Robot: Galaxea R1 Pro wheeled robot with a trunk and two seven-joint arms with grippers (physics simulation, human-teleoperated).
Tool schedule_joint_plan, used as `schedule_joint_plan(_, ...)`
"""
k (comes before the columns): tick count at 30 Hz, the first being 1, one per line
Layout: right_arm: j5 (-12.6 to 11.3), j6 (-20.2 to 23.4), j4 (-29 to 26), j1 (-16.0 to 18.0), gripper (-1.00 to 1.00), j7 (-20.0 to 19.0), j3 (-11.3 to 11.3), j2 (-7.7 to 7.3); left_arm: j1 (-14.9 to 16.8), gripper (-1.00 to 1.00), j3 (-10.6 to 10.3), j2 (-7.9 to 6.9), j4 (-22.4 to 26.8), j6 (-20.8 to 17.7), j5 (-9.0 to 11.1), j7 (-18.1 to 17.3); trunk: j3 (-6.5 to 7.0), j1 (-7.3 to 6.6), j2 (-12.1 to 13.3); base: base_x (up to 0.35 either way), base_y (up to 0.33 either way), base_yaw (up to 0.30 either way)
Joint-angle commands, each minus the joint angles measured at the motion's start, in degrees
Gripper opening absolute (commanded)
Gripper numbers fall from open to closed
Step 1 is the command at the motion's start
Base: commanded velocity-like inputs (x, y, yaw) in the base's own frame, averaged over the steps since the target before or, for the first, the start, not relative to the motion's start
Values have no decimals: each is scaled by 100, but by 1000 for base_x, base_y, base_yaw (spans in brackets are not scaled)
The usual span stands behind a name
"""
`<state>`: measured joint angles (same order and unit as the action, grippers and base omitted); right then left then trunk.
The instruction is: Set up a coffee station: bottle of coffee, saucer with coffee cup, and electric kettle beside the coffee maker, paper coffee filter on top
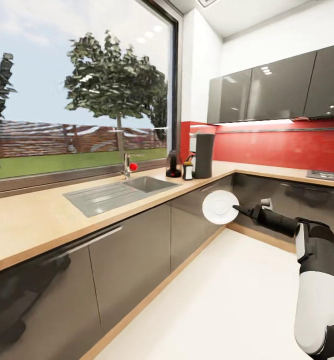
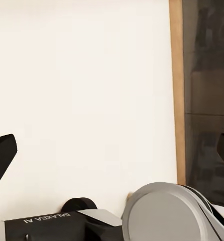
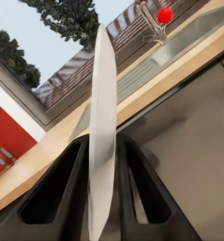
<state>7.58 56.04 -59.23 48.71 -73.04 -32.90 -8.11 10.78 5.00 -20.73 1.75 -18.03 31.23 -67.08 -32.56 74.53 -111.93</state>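
Observation:
My right gripper [image 1: 238,209] is shut on the rim of the white saucer [image 1: 220,207], holding it in the air in front of the dark cabinet fronts. In the right wrist view the saucer [image 3: 102,125] stands edge-on between the two black fingers [image 3: 67,191]. At the corner of the wood-grain countertop [image 1: 32,225] stand the tall dark coffee maker [image 1: 204,155], the small bottle of coffee [image 1: 188,170] and the black-lidded electric kettle [image 1: 173,164], close together. My left gripper [image 2: 112,150] is open over the pale floor. The coffee cup and paper coffee filter are out of view.
A steel sink [image 1: 119,192] with a red-knobbed faucet [image 1: 129,166] is set into the countertop under the window. Glossy wall cabinets [image 1: 277,87] hang over a red backsplash carrying a thin dark shelf [image 1: 282,130]. A hob [image 1: 328,175] sits far right. Pale floor [image 1: 227,300] lies ahead.

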Motion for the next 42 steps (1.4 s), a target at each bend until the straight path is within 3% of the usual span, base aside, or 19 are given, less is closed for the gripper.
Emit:
schedule_joint_plan(1, 51, 48, -1, 7, -100, -59, -17, 2, 3, 100, 45, -1, 1, -60, -29, -18, -7, 2, -3, 254, -229, -37)
schedule_joint_plan(15, 51, 48, -1, 7, -100, -53, -15, 2, 3, 100, 45, -1, 1, -60, -29, -22, -7, 2, -3, 273, -191, -147)
schedule_joint_plan(26, 51, 48, -1, 7, -100, -51, -15, 2, 3, 100, 45, -1, 1, -60, -30, -24, -7, 2, -3, 40, -17, -263)
schedule_joint_plan(42, 51, 48, -1, 7, -100, -44, -15, 2, 3, 100, 45, -1, 1, -60, -30, -25, -7, 2, -3, 233, -172, -72)
